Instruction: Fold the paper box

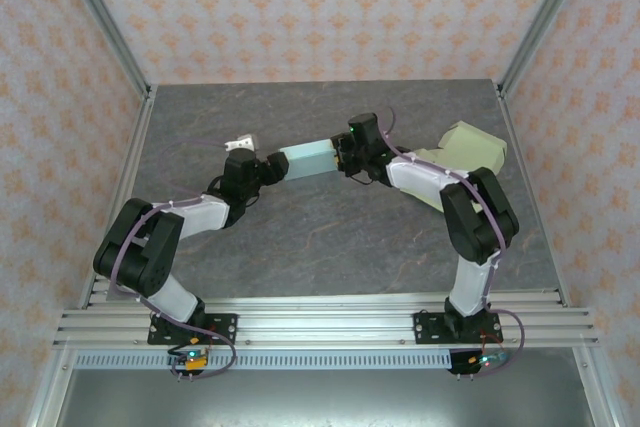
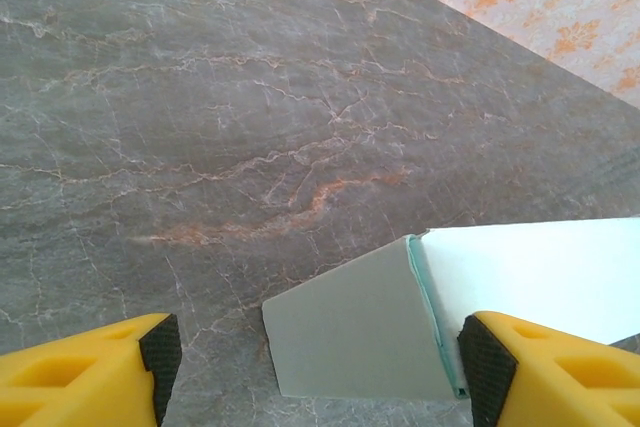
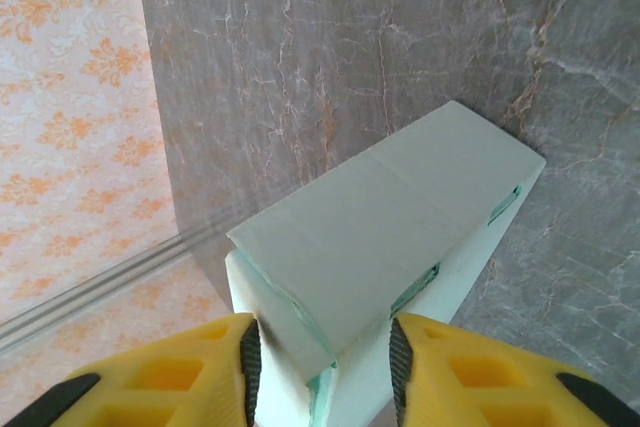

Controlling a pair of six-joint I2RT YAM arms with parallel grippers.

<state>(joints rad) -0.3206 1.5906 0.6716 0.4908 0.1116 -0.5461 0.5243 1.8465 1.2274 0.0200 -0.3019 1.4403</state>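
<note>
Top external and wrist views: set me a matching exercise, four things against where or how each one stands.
1. paper box
2. left gripper
3. right gripper
4. beige folded card

a. jaws wide, over the open flap
b. toward the back right
c. astride the box's end
d. mid-scene, between both grippers

Pairs: 1-d, 2-a, 3-c, 4-b

No legible text or labels.

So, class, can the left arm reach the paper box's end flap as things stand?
Probably yes: the end flap of the paper box sits between the open jaws of the left gripper, with nothing blocking it.
</note>
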